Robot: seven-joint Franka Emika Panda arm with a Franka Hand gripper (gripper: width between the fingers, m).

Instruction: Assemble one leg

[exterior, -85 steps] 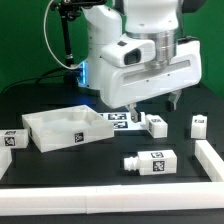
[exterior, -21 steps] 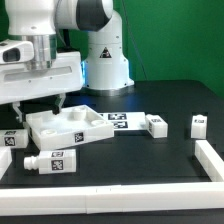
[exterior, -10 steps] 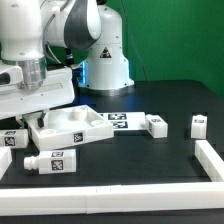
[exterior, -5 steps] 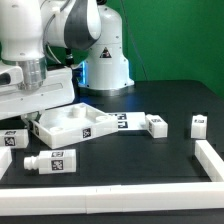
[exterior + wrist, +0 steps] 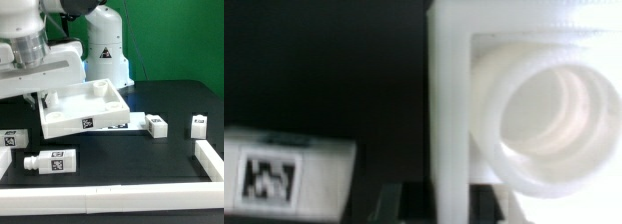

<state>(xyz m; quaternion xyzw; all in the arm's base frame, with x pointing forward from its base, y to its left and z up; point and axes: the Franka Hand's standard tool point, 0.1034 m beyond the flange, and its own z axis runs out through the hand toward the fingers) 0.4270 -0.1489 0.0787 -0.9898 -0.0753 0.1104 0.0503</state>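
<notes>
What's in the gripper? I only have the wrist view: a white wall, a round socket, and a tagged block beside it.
Observer: The gripper is shut on a corner of the tray-like top, at the exterior view's left.
Operator: Lying flat?
Observer: No. It looks tipped up, with its open side turned toward the exterior camera.
Operator: How many legs are out there?
Observer: Four, all loose on the table. One leg is in front of the top, one is at the exterior view's left edge, and two are to the right.
</notes>
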